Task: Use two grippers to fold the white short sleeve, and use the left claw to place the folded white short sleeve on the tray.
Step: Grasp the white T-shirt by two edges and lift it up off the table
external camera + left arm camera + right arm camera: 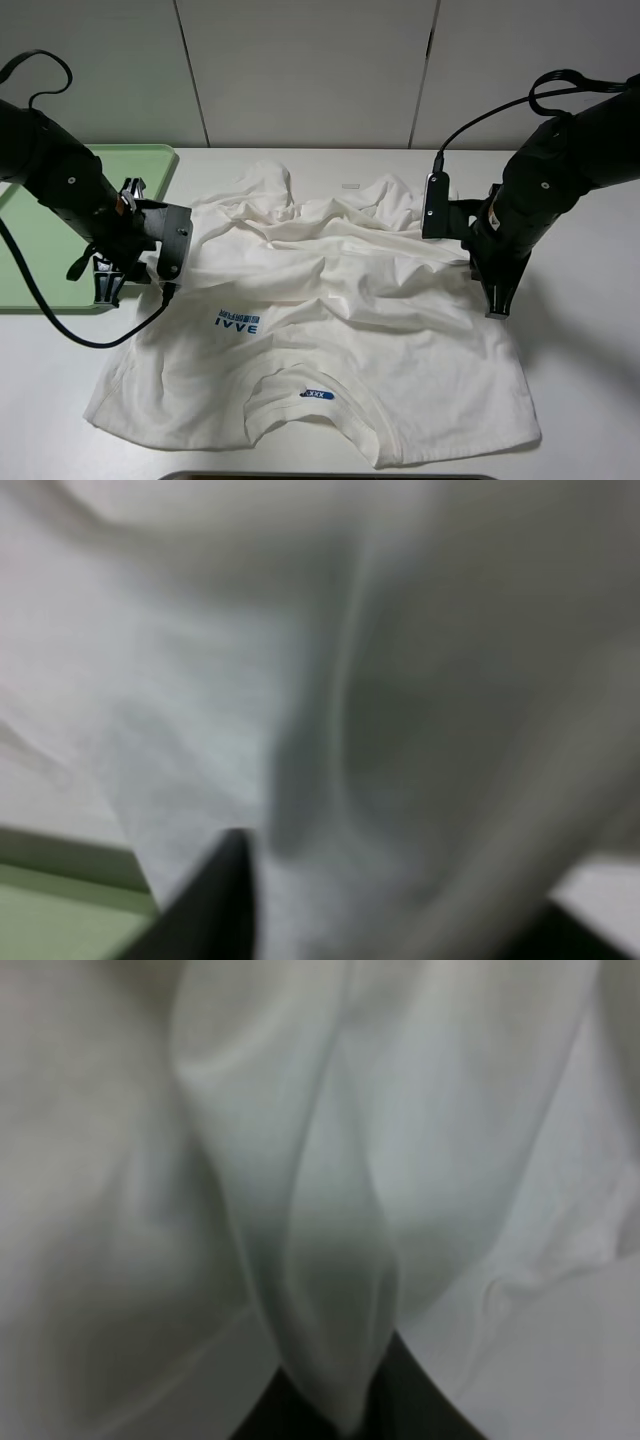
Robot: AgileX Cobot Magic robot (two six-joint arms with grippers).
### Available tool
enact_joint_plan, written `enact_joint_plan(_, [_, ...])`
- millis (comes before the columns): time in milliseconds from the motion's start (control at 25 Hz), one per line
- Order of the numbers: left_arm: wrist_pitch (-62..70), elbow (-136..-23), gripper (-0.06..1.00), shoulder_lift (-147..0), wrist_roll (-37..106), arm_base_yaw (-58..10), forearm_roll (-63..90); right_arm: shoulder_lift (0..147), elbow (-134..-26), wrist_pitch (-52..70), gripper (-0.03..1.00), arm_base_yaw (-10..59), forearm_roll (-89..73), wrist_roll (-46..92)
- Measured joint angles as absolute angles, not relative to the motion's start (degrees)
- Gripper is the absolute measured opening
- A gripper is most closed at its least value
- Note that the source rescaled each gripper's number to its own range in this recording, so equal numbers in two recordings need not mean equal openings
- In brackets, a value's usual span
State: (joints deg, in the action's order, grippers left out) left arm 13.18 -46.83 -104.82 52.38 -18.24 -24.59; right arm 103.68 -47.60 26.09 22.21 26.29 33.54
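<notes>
"Folding yet, or only taking hold?"

"Taking hold, I judge. My right tool (494, 300) is closed on a pleat of the white short sleeve (330, 330). Its own camera shows the cloth running down between the dark fingers (425, 1410). My left tool (108, 280) is down at the shirt's edge nearest the tray (150, 165). Cloth fills its view, but I cannot tell whether it has pinched the fabric or merely stands around it."

"Where is the shirt?"

"Spread and wrinkled on the worktop (590, 400), just beside the tray, with no fold made. The left tool works at the side next to the tray's rim, the right tool at the side farthest from the tray. Whether the cloth touches the rim I cannot tell."

"And next?"

"I'd want the left grip sure first. Then both tools should lift together and carry their edges across in step. The cotton looks limp and would likely sag or drag if one side leads."

"Anything in the tray?"

"No part of the shirt. My left arm (60, 170) hangs over part of it and hides that stretch; what shows is bare green. The tray looks smaller than the open shirt, so more than one fold seems needed before my left tool sets the bundle in it."
</notes>
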Motion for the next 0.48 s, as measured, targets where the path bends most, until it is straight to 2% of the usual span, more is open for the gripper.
enact_joint_plan(40, [13.40,-46.83,0.38,-104.82,52.50,-18.24,-24.59,103.68,-47.60,25.87,0.00,22.21,26.29,33.54])
enact_joint_plan(80, [13.40,-46.83,0.38,-104.82,52.50,-18.24,-24.59,103.68,-47.60,25.87,0.00,22.21,26.29,33.54])
enact_joint_plan(160, [14.10,-46.83,0.15,-104.82,52.67,-18.24,-24.57,103.68,-47.60,25.81,0.00,22.21,26.29,33.54])
enact_joint_plan(200, [14.35,-46.83,0.10,-104.82,52.68,-18.24,-24.57,103.68,-47.60,25.81,0.00,22.21,26.29,33.54])
enact_joint_plan(280, [14.74,-46.83,0.03,-104.82,52.44,-18.24,-24.53,103.68,-47.60,26.24,0.00,22.21,26.29,33.54])
enact_joint_plan(480, [14.77,-46.83,0.00,-100.34,48.60,-18.24,-24.37,101.78,-48.10,27.28,0.00,22.21,29.32,32.33])
